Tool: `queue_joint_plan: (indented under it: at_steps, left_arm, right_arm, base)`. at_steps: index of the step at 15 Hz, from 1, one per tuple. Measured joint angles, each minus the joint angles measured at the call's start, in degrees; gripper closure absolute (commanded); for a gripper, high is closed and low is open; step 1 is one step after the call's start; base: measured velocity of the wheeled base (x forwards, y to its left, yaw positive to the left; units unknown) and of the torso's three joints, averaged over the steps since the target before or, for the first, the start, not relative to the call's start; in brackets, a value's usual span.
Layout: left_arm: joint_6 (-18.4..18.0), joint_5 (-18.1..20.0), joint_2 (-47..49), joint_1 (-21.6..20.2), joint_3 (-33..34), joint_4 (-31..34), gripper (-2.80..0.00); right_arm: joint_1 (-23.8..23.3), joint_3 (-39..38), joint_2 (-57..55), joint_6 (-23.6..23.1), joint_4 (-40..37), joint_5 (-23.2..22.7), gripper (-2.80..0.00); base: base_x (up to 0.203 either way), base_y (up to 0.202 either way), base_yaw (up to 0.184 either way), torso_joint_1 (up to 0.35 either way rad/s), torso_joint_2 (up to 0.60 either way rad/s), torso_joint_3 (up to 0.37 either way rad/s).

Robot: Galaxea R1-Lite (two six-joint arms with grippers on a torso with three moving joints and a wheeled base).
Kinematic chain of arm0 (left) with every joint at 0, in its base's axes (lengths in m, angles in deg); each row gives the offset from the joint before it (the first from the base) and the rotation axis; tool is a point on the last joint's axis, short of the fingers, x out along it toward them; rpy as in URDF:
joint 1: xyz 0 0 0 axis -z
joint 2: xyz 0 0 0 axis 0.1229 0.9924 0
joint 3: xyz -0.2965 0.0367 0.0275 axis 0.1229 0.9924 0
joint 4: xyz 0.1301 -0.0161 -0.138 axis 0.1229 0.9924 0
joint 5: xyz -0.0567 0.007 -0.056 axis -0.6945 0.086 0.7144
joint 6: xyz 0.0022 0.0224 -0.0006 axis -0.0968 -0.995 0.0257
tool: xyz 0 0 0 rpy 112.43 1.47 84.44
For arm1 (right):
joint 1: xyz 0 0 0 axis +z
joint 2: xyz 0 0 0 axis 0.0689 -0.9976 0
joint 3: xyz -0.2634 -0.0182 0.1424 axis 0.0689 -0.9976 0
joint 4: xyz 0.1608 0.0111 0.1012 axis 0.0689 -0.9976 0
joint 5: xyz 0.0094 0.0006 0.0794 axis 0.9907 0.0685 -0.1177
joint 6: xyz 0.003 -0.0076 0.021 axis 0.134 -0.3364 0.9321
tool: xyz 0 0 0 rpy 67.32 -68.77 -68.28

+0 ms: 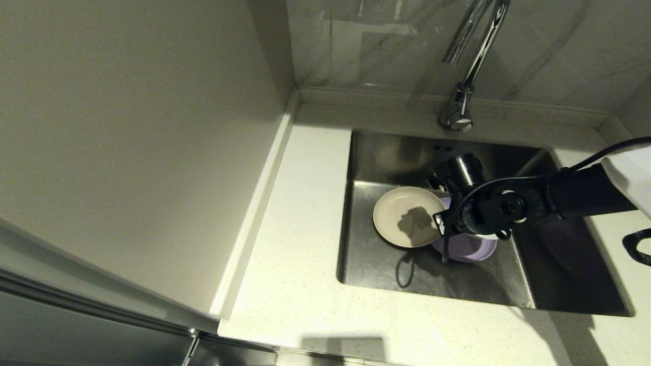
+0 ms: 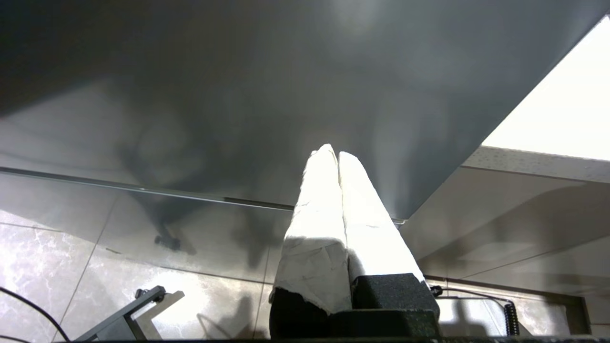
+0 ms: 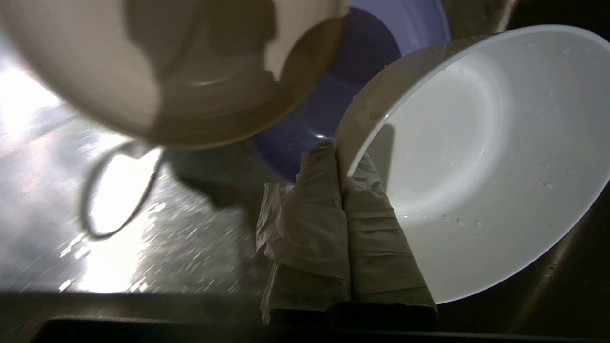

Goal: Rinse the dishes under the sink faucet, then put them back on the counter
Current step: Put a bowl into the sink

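In the steel sink lie the beige plate and, partly under it, the lavender plate. My right gripper is shut on the rim of the white bowl, one finger inside and one outside; the bowl is tilted and wet with drops. Its rim peeks out under the wrist at the bowl's edge, above the lavender plate. The beige plate fills the far side of the right wrist view. The chrome faucet stands behind the sink. My left gripper is shut, parked off the counter.
The right arm reaches across the sink from the right. A tall cabinet wall borders the counter on the left. The raised back edge runs behind the faucet. A black part lies at the right edge.
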Motion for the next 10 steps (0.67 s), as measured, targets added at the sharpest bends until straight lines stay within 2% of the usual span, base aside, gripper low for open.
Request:
queue_joint_plan:
  at_steps: [4,10]
  left_arm:
    - [0.02,0.00,0.00,0.00,0.00,0.01,0.00]
    - [0.05,-0.03,0.00,0.05,0.00,0.02,0.00]
  right_arm:
    - [-4.82,5.46,-4.87,-0.10,0.09,0.91,0.00]
    - [-8.14,8.06,-9.15,-1.09,0.08,0.93,0.00]
  base:
    - [0.000,0.000,0.000,0.000,0.00,0.000]
    - [0.000,0.000,0.000,0.000,0.00,0.000]
